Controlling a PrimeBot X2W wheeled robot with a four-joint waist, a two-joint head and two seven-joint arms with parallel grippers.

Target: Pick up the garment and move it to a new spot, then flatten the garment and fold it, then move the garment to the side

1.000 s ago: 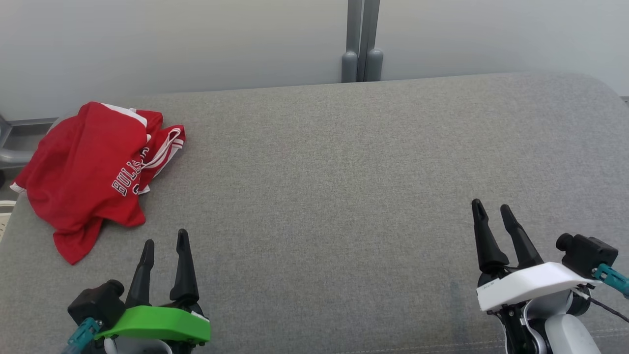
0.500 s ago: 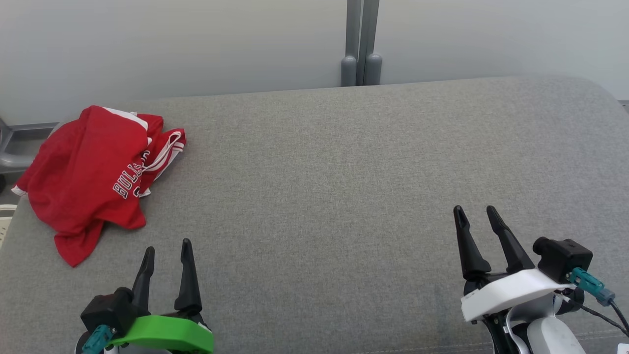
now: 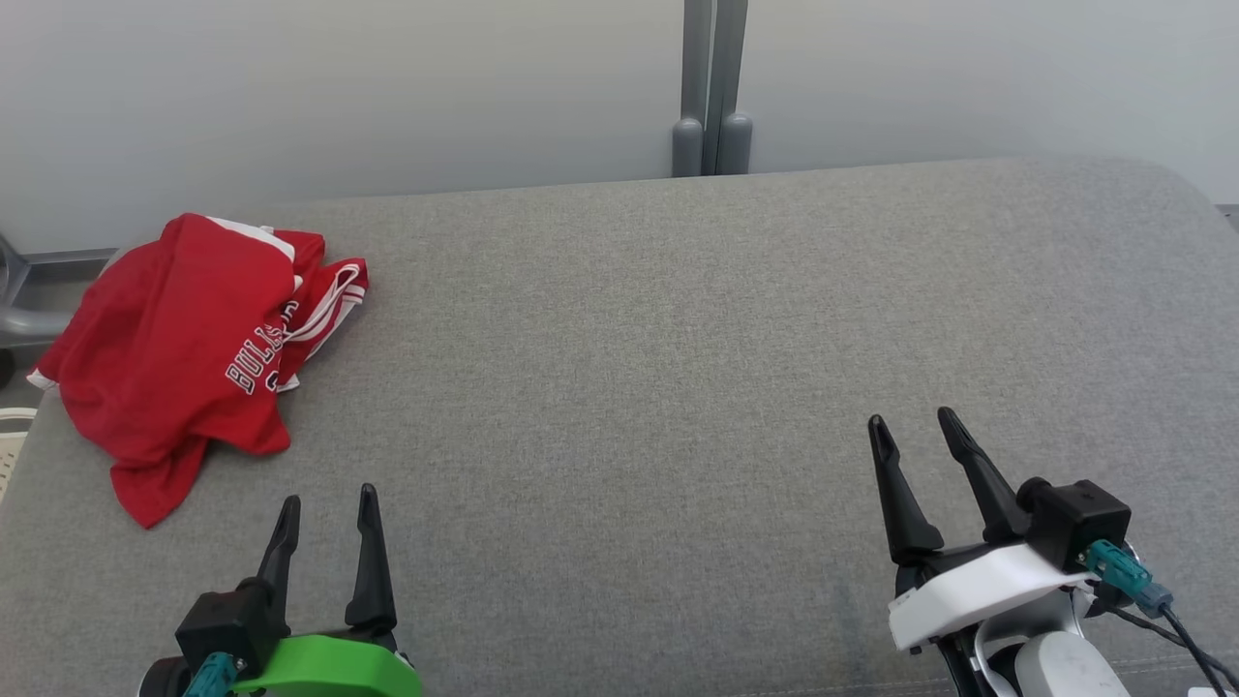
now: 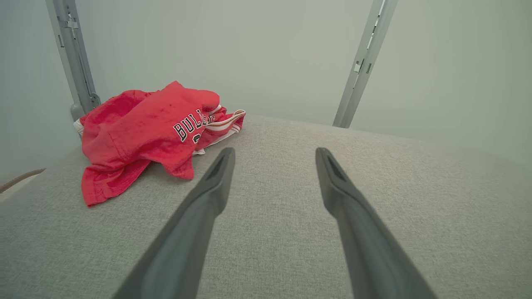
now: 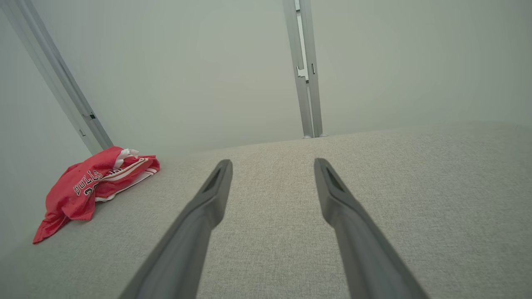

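Jersey crumpled, upper left. Left gripper, right gripper: both spread wide, empty. Advise left gripper pinch raised fold deep.

Left claw, at seven o'clock in the head view: two long black fingers tapering to points, set in a bright green curved bracket. At its nine o'clock, a boxy black camera block with a teal connector.

Right claw, at four o'clock: same fingers, on a white bracket with a second camera block, a teal plug, a thin black cable and a pale rounded forearm.

In the left wrist view, fingers greyer, perhaps from the light, each slotted near the tip.
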